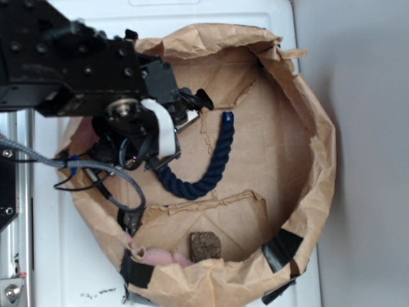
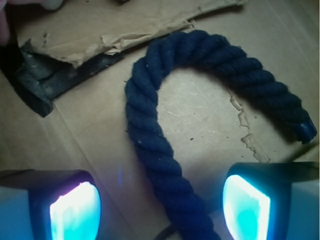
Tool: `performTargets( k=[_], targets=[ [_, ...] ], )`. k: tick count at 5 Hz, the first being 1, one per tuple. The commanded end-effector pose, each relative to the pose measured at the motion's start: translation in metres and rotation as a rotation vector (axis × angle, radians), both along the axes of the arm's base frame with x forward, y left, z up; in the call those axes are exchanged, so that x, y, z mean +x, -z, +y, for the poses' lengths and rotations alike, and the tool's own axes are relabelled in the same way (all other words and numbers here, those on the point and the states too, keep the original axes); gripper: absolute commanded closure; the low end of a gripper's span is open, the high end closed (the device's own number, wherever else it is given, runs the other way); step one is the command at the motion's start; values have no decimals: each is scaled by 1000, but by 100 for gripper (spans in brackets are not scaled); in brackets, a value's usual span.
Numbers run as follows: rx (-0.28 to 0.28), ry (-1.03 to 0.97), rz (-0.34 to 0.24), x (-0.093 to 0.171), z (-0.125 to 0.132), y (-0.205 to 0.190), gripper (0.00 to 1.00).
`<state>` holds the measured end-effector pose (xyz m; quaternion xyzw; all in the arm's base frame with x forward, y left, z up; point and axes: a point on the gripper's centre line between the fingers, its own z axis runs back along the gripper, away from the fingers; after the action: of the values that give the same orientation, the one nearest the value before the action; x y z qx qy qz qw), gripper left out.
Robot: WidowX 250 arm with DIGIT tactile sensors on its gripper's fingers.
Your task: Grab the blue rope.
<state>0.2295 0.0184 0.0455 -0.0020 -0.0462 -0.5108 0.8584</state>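
- Rope [image 1: 206,173]: dark navy, thick, twisted strands. It lies flat on the cardboard floor [image 1: 262,141] of a brown paper ring [image 1: 319,160], bent in a curve.
- Exterior view: the rope's brighter blue capped end [image 1: 227,118] points toward the top of the frame, near the middle of the floor. The other end runs under the arm [image 1: 77,64].
- Wrist view: the rope [image 2: 150,135] makes an arch. One leg comes down the frame and passes between the two fingers; the other leg ends at the cap [image 2: 305,131] at right.
- Claw [image 2: 161,210]: spread. Left finger [image 2: 75,212] and right finger [image 2: 246,207] glow cyan at the lower edge of the wrist view, with floor showing between each pad and the rope. The rope leg sits nearer the right finger than the left. No contact visible.
- Exterior view: the claw itself is hidden under the black arm body and its cables [image 1: 96,173]; jaw state is not readable from there.
- Torn cardboard flap [image 2: 125,25] with a dark strip [image 2: 55,75] under its edge lies at upper left in the wrist view, apart from the rope.
- Brown block [image 1: 204,245] sits near the lower wall of the ring, well apart from the rope. Pink cloth [image 1: 160,257] lies just left of it.
- Black tape [image 1: 281,249] patches the ring's lower wall.
- The ring rests on a white table [image 1: 83,268].
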Motion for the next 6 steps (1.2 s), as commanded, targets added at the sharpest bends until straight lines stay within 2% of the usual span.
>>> performTargets(
  k=[1, 2, 3, 4, 5, 6],
  targets=[
    [-27, -13, -9, 20, 12, 8, 0],
    [-28, 12, -36, 18, 10, 23, 0],
    [-15, 3, -77, 21, 15, 25, 50],
    [-14, -19, -91, 25, 17, 21, 100],
    [-27, -25, -111, 30, 16, 11, 100],
    [-31, -89, -117, 39, 14, -16, 100]
  ],
)
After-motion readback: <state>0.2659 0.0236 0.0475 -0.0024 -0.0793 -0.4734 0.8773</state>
